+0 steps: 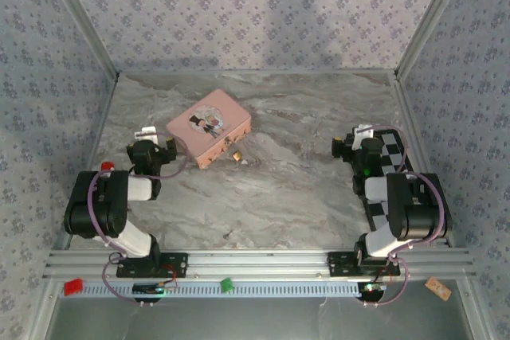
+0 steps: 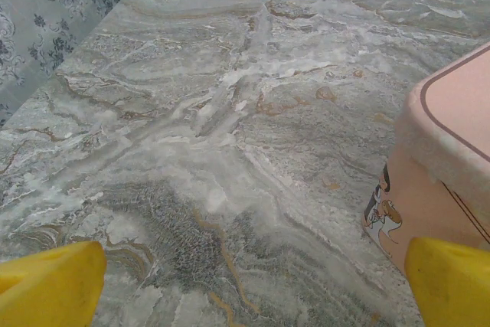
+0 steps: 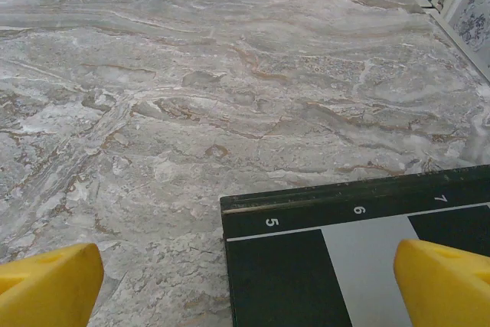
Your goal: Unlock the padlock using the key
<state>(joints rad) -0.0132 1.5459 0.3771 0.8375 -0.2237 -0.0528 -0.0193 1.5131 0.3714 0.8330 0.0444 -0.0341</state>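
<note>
One tiny brass padlock (image 1: 237, 154) lies near mid-table, slightly toward the left edge, just beside the pink tin (image 1: 209, 127); its axis is too small to read. Grey marbled table (image 1: 279, 197), floral walls (image 1: 239, 5). Left gripper (image 2: 250, 282) and right gripper (image 3: 245, 285): jaws wide apart, empty.

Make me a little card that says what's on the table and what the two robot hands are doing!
table: grey marble pattern
pink tin: flat on the table, picture on lid
padlock: tiny, gold, beside the tin's near edge
checkered board: right side of the table
left gripper: open, empty, beside the tin
right gripper: open, empty, above the board's corner
</note>
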